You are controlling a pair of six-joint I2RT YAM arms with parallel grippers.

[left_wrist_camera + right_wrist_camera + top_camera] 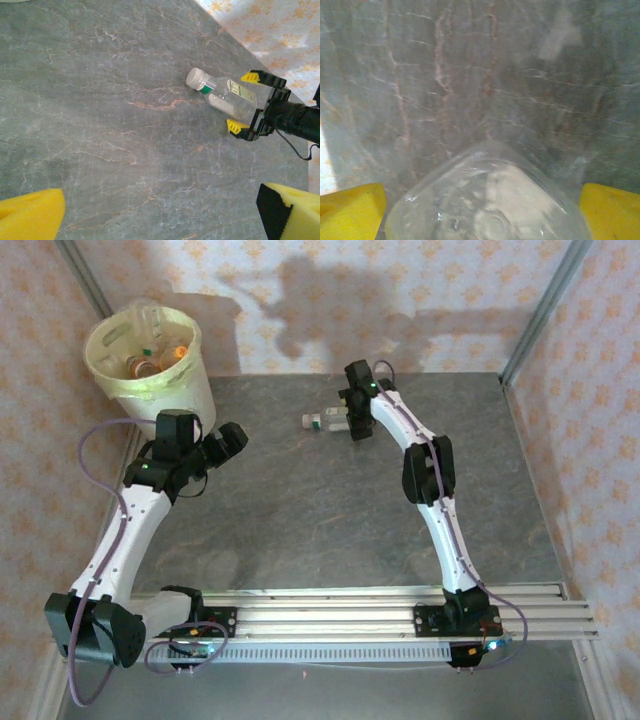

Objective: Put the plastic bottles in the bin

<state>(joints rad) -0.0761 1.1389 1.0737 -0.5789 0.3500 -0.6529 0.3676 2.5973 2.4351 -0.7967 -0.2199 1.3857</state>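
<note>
One plastic bottle (322, 421) lies on its side on the grey stone-patterned table (300, 510), well to the right of the bin (188, 390) in the overhead view, its white cap (196, 78) pointing back toward the bin. The right gripper (243, 102) straddles the bottle's base from the side away from the bin. Its yellow-tipped jaws stand spread, one on each flank, and no squeeze shows on the clear wall. The left gripper (218, 448) hovers just in front of the bin, on the side nearer the arm bases, jaws wide apart and holding nothing.

The bottle looks thin-walled and light, likely to dent under a hard pinch and to roll or skid on the smooth table if nudged off-centre. A pale patch inside may be residue or glare; which cannot be told, so its weight is uncertain. The lower body, where the jaws now stand, seems the sound place to take hold, since it is the broadest stretch and keeps clear of the tapering neck with its green band (206, 88). The foam pads should give grip on slick plastic.

The cream-white bin, with a pale yellow liner at its rim, already holds several bottles (150, 362) heaped together, one with an orange cap (180, 352). Room shows above the heap, and the mouth is far wider than any bottle.
</note>
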